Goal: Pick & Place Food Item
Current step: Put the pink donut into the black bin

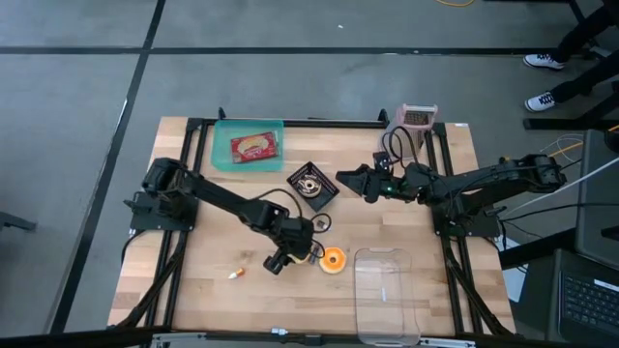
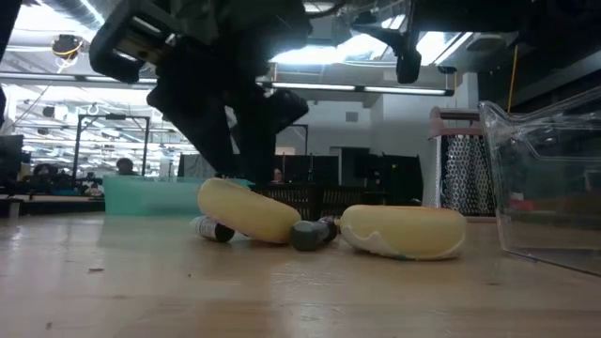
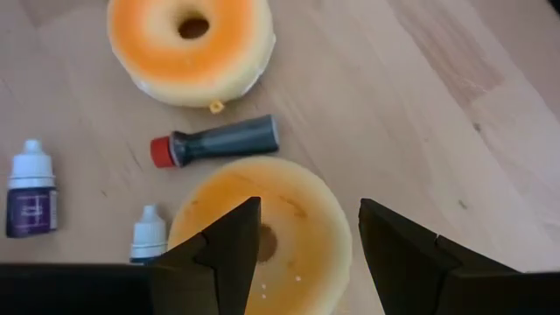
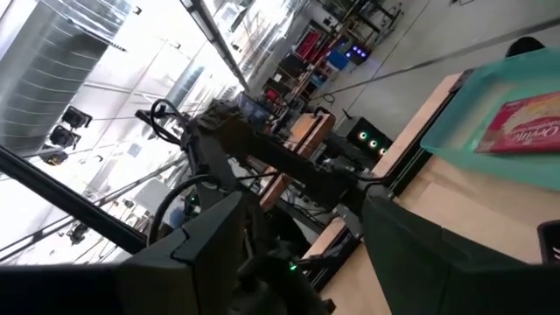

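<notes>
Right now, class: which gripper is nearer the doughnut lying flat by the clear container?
Left. The left gripper hovers just beside the doughnut; the right gripper waits farther back, beyond it.

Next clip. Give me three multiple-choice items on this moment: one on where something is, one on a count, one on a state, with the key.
1. Where is the red snack packet?
A. in the teal tray
B. in the clear container
C. on the bare table

2. How many doughnuts show in the left wrist view?
A. one
B. two
C. three

3. How do the left gripper fingers stand?
A. shut tight, away from the food
B. apart, over a doughnut
C. shut on the red-capped bottle

Key: 1 A, the high view shows the packet lying in the tray. 2 B, one below the fingers, the other doughnut past the bottle. 3 B, a gap shows between the fingers, with the doughnut under it.
</notes>
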Robot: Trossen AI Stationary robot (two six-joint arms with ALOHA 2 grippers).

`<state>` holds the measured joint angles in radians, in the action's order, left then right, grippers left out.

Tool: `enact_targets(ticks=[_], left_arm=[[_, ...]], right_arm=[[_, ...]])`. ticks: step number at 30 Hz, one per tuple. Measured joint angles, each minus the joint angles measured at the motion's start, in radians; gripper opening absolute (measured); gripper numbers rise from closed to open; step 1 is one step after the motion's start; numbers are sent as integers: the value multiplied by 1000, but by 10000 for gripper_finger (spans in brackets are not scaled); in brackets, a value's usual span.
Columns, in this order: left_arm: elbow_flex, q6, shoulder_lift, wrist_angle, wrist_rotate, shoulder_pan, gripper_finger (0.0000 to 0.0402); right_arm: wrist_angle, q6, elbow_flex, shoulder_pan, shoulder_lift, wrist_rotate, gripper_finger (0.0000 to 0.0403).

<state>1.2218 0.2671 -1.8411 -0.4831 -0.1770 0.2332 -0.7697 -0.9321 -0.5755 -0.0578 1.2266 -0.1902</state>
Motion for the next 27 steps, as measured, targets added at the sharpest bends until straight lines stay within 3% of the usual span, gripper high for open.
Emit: enact_targets(ticks=[21,27], left_arm=[[12,-48,-18,-121,-24,-20,189],[13,-50,-84,-132,-62,-20,189]], right_arm=[[0,27,0,4,0,27,228],[-1,27,0,5,0,26,228]])
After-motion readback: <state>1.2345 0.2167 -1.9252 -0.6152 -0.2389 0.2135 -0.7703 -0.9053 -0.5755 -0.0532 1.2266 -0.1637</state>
